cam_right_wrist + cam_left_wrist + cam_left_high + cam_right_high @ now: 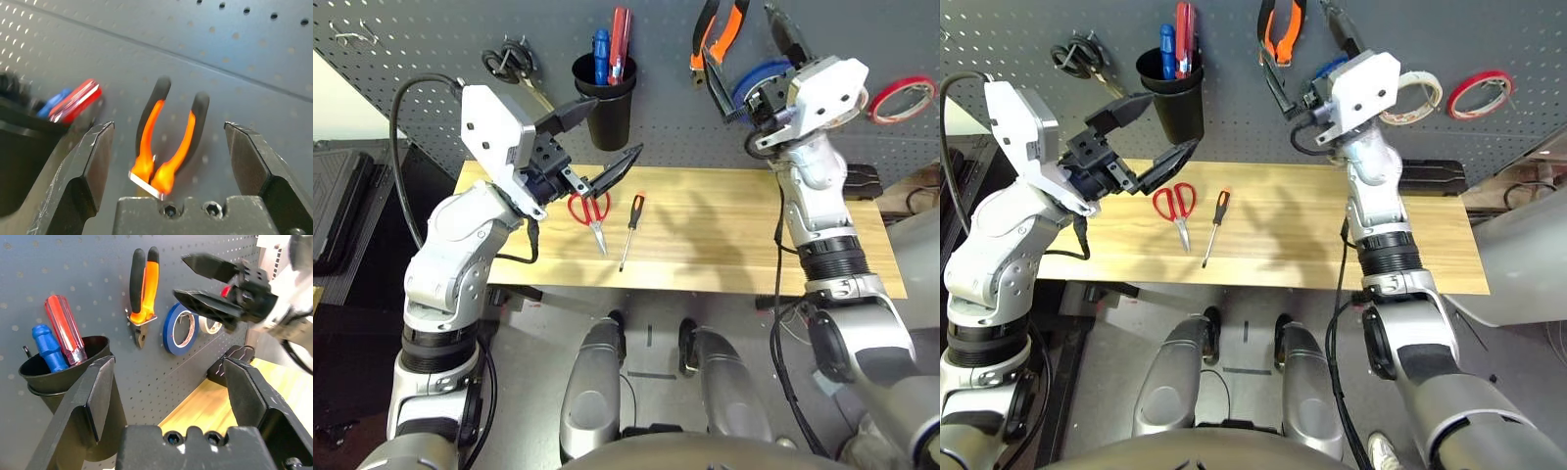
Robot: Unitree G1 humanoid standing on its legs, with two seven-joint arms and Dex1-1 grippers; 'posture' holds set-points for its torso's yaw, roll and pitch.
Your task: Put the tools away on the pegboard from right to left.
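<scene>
The orange-and-black pliers (720,37) hang on a hook of the dark grey pegboard (411,49). My right gripper (749,59) is open just in front of them, its fingers either side of the pliers (166,142) without touching. A whitish tape roll (1412,98) hangs to their right, behind my right wrist. The red-handled scissors (590,211) and the black-and-orange screwdriver (630,227) lie side by side on the wooden table (724,245). My left gripper (615,127) hovers open and empty above the scissors, close to the black cup (605,98).
The black cup holds a blue and a red screwdriver (63,330). Black-handled scissors (509,64) hang left of it. A blue tape roll (180,329) and a red tape roll (901,98) also hang on the board. A black block (862,181) sits at the table's right end.
</scene>
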